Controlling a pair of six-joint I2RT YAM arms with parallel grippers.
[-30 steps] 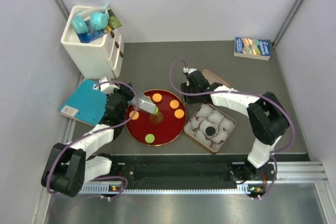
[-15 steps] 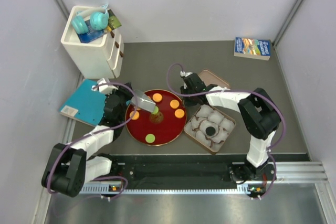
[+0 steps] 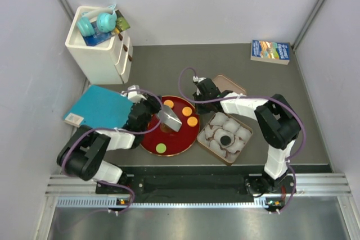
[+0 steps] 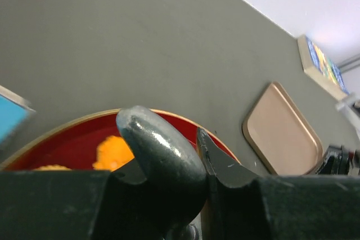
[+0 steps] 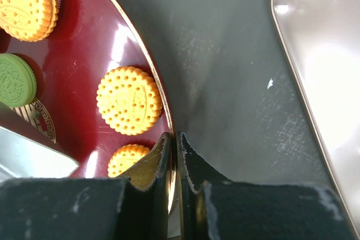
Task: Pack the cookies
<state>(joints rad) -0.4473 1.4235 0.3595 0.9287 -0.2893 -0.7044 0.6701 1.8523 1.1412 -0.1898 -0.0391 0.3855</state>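
Orange cookies [image 5: 129,100] lie on the red plate [image 3: 177,139] toward the near edge of the tabletop. A green cookie [image 3: 161,148] sits on the plate's near side, and one black cookie [image 3: 225,139] is already in a paper cup of the tray [image 3: 240,149] just beside the plate, on its right-edge side. The right gripper [image 5: 174,139] is pinched almost closed on the plate's rim, one finger inside and one outside. The left gripper [image 3: 156,114] is clamped on a metal tool [image 3: 170,120] whose flat blade is over the plate's middle. The step looks like scooping a cookie while the plate is steadied. Done well, the rim hold is firm without lifting or tilting the plate, and the blade runs low and flat under a single cookie, pushing toward the held side so nothing skids off.
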